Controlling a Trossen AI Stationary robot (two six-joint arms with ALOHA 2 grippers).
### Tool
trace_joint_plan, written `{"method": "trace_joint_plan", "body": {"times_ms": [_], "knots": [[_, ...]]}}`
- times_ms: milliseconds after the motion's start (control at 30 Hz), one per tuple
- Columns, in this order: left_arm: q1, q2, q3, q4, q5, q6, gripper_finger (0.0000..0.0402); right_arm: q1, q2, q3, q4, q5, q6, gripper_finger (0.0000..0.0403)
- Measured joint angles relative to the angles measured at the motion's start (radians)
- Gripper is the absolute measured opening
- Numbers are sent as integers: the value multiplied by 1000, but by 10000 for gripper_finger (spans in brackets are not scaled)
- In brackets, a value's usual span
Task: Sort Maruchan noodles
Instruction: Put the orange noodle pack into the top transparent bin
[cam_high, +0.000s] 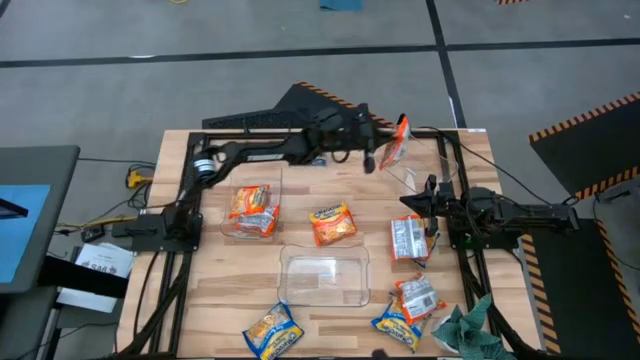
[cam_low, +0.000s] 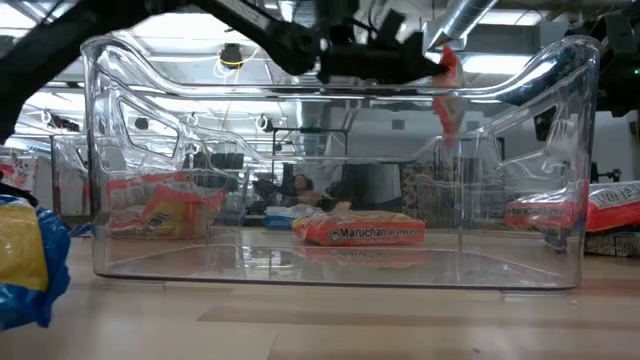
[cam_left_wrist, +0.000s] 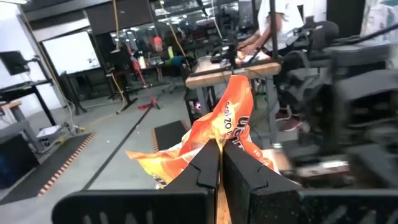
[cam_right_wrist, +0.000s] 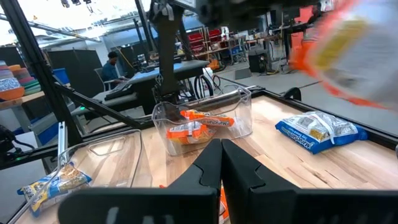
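Observation:
My left gripper (cam_high: 384, 138) reaches across the far side of the table and is shut on an orange noodle packet (cam_high: 397, 143), above a clear tub (cam_high: 425, 172) at the far right. In the low view that packet (cam_low: 447, 78) hangs high in the air. My right gripper (cam_high: 420, 205) is shut, hovers at the table's right side and touches nothing. A silver-backed packet (cam_high: 408, 240) lies flat just nearer than it. Two orange packets (cam_high: 251, 208) lie in the left tub. Another orange packet (cam_high: 332, 223) lies on the table. My left gripper pinches the orange packet between its two fingers (cam_left_wrist: 205, 163), on a crumpled stretch of wrapper (cam_left_wrist: 214, 132). The rest of the packet spreads out beyond the fingertips. The packet is lifted clear of the table and hangs below the gripper (cam_low: 425, 62).
An empty clear tub (cam_high: 323, 277) stands at the near middle. Two blue-and-yellow packets (cam_high: 272, 330) (cam_high: 397, 327) and a silver-backed one (cam_high: 417, 297) lie along the near edge, beside a teal cloth (cam_high: 466, 326). People sit at desks beyond the table.

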Motion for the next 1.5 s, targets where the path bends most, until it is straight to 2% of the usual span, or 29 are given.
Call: {"method": "trace_joint_plan", "body": {"times_ms": [200, 433, 567, 767, 933, 1067, 1200, 1300, 1367, 1500], "knots": [[35, 157, 157, -31, 37, -67, 0, 0, 0, 0, 1, 0, 0, 31], [38, 220, 190, -64, -8, -94, 8, 0, 0, 0, 2, 0, 0, 31], [38, 219, 193, -100, -15, -106, 48, 0, 0, 0, 4, 0, 0, 31], [41, 208, 252, -191, -8, -125, 142, 0, 0, 0, 8, 0, 0, 31], [40, 208, 372, -350, 11, -133, 209, 0, 0, 0, 9, 0, 0, 31], [40, 169, 511, -609, 62, -140, 235, 2, 0, 0, 8, 0, 1, 31], [36, 29, 478, -779, 96, -133, 236, 2, 0, 0, 10, 0, 28, 31], [17, -59, 474, -991, 105, -94, 230, 0, 0, 0, 21, 1, 43, 31], [-13, -94, 473, -1124, 108, -55, 223, 0, 0, 0, 44, 1, 44, 31], [-103, -127, 471, -1253, 139, -3, 209, 0, 0, 0, 62, 1, 51, 31]]}}
